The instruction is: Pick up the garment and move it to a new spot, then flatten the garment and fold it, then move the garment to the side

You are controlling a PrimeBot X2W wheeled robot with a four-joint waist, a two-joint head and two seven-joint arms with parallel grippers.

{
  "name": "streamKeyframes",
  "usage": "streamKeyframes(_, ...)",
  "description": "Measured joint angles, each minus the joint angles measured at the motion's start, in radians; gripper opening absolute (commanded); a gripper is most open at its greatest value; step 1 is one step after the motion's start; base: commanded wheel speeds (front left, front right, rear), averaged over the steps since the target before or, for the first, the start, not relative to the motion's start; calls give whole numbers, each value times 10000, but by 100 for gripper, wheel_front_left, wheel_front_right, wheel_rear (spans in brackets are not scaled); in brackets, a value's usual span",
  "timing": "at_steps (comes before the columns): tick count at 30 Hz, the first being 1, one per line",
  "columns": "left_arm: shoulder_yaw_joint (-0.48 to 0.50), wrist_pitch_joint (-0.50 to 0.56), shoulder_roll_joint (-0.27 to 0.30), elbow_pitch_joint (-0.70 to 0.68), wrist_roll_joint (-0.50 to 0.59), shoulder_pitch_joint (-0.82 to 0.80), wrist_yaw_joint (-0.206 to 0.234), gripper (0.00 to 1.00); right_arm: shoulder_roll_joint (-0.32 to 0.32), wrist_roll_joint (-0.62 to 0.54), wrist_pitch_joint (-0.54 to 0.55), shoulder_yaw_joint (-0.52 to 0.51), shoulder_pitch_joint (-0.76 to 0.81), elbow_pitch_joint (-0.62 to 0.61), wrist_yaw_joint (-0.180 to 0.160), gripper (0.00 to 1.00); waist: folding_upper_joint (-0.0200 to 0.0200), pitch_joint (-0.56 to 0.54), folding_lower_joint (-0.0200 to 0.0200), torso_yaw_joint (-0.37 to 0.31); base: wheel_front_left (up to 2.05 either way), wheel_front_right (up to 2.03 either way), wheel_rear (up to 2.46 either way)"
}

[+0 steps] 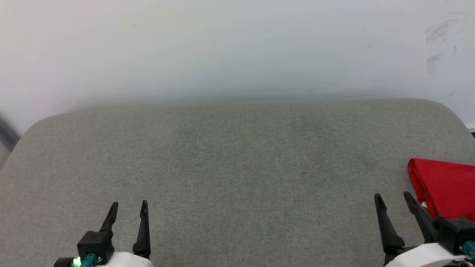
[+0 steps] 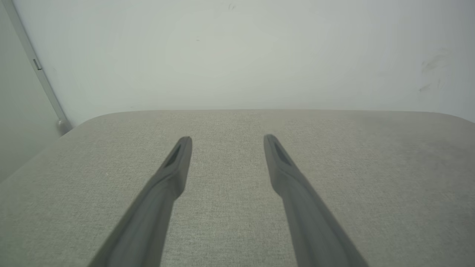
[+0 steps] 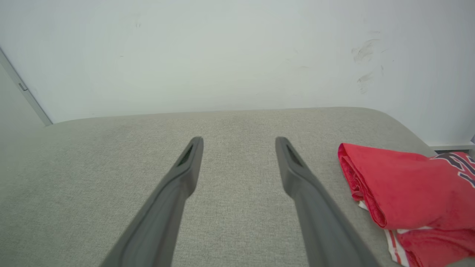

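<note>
The garment [image 1: 445,187] is a bright red folded bundle lying at the right edge of the grey cushioned surface [image 1: 237,159]. In the right wrist view the garment [image 3: 404,189] shows a thick folded edge, a bit of white with red stripes underneath and dark lettering at its far right. My right gripper [image 1: 392,198] is open just to the left of it, apart from the cloth, with nothing between its fingers [image 3: 185,174]. At the lower left my left gripper [image 1: 129,207] is open too, over bare fabric; its fingers [image 2: 174,167] hold nothing.
A white wall [image 1: 237,48] rises right behind the surface, with dark scuff marks [image 1: 438,33] at the upper right. The surface has rounded far corners. A grey vertical strip [image 2: 41,74] runs down the wall at the far left.
</note>
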Motion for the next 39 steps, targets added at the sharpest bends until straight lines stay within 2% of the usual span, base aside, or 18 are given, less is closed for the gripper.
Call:
streamKeyframes(19, 44, 0, -130, 242, 31, 54, -86, 100, 81, -104, 10, 159, -16, -86, 0, 100, 0, -14, 1, 117, 0, 0, 0)
streamKeyframes(20, 54, 0, -134, 240, 29, 52, -86, 0, 82, -86, 4, 171, -16, -59, 0, 0, 0, -9, 1, 126, 0, 0, 0)
streamKeyframes(25, -10, 94, -336, 619, -52, 314, -92, 0, 90, -10, 38, 198, 136, 389, 0, 0, 0, -1, 1, 135, 0, 0, 0)
streamKeyframes(39, 550, 777, -656, 690, -2332, 130, -541, 0, 88, 2658, 130, 121, -151, 976, 0, 0, 0, 75, 1, 160, 0, 0, 0)
